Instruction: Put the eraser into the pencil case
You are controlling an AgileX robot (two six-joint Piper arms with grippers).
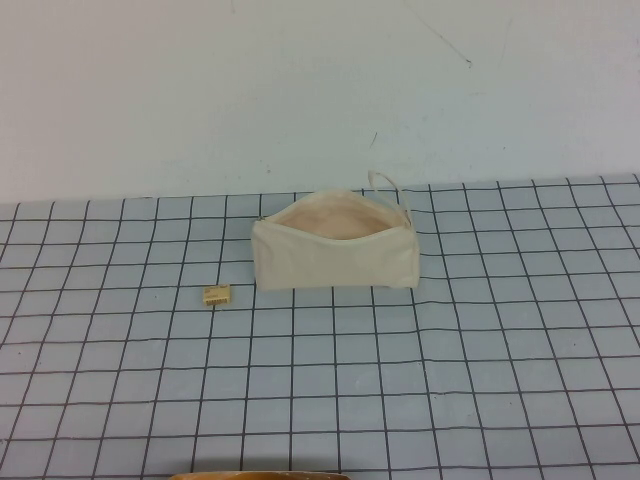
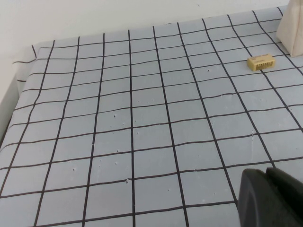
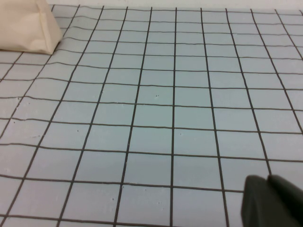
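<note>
- Pale blue mat (image 1: 420,380) ruled in a dark grid covers the table, and a plain white wall (image 1: 300,90) rises behind it.
- Left gripper (image 2: 270,198) shows only as a dark, blunt tip in one corner of the left wrist view, hanging over bare mat; neither arm appears in the high view.
- It is shut.
- Right gripper (image 3: 272,201) is likewise only a dark tip in a corner of the right wrist view, over bare mat, apart from everything else.
- It is shut too.
- Neither gripper touches or holds anything that can be seen.
- Eraser (image 1: 217,294) lies flat on the mat, a small tan block with dark print on the side facing the camera.
- From the left wrist view the eraser (image 2: 261,62) sits well away from that gripper, just beside a corner of the case (image 2: 292,28).
- Case (image 1: 335,257) is a cream fabric pouch resting on the mat near the far edge, its top gaping open so the pinkish lining shows.
- A small loop strap (image 1: 388,185) sticks up at its right end.
- In the high view the eraser is just left of the case's lower left corner, near it but not touching, and outside it.
- A corner of the case (image 3: 28,26) also shows in the right wrist view, far from that gripper.
</note>
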